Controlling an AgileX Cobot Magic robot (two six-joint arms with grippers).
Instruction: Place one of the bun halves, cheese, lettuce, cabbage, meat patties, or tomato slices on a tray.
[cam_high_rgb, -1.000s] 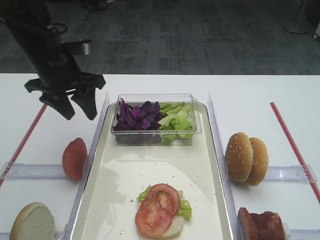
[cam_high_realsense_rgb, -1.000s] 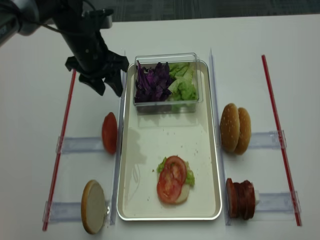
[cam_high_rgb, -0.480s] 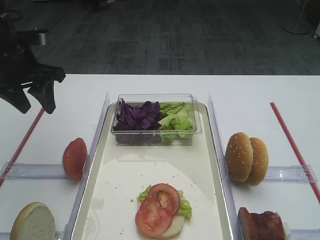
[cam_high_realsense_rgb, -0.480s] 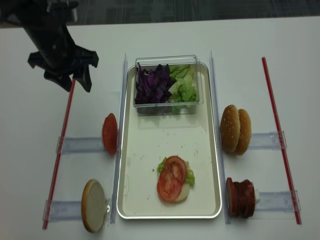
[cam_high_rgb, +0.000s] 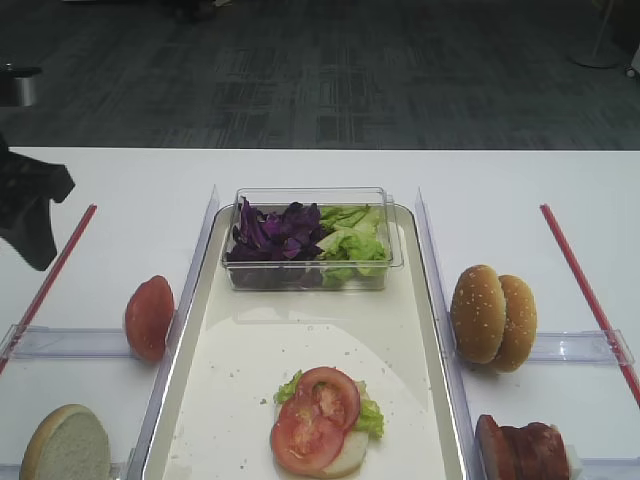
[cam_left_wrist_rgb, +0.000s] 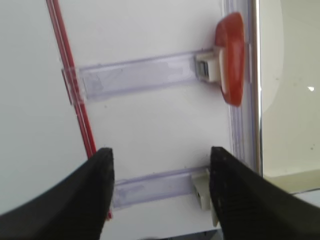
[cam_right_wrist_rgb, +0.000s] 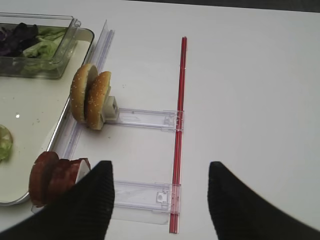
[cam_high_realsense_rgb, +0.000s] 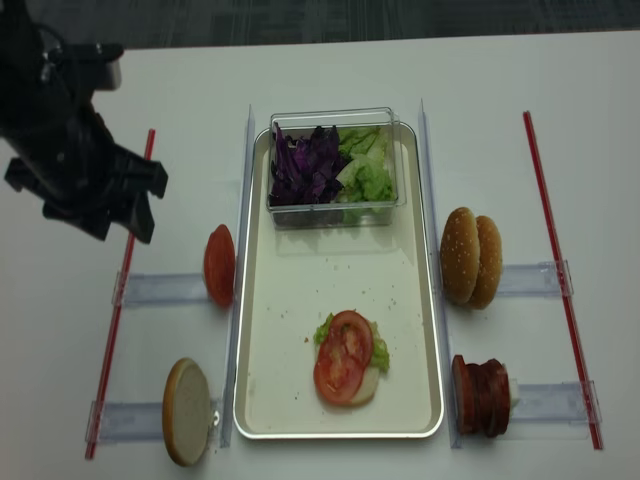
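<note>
On the cream tray (cam_high_rgb: 270, 350) (cam_high_realsense_rgb: 320, 270) lies a stack of a pale bun half, lettuce and two tomato slices (cam_high_rgb: 315, 418) (cam_high_realsense_rgb: 342, 357). Another tomato slice (cam_high_rgb: 149, 317) (cam_high_realsense_rgb: 219, 265) (cam_left_wrist_rgb: 231, 57) stands on edge left of the tray. My left gripper (cam_high_realsense_rgb: 118, 225) (cam_left_wrist_rgb: 161, 150) hangs open and empty over the left red strip, apart from that slice. A cut bun half (cam_high_rgb: 67, 445) (cam_high_realsense_rgb: 187, 411) sits at the front left. To the right are sesame bun halves (cam_high_realsense_rgb: 472, 256) (cam_right_wrist_rgb: 91, 96) and meat patties (cam_high_realsense_rgb: 481, 396) (cam_right_wrist_rgb: 52, 176). My right gripper (cam_right_wrist_rgb: 160, 167) is open and empty, held back from the patties.
A clear box (cam_high_rgb: 310, 200) at the tray's far end holds purple cabbage (cam_high_realsense_rgb: 308, 165) and green lettuce (cam_high_realsense_rgb: 368, 170). Red strips (cam_high_realsense_rgb: 545, 200) (cam_high_realsense_rgb: 125, 270) run along both sides. Clear plastic rails (cam_right_wrist_rgb: 145, 119) (cam_left_wrist_rgb: 135, 75) lie beside the tray.
My left arm has swung left and toward the front, from beside the clear box to over the left red strip. Its jaws stayed open and empty. The food has not moved.
</note>
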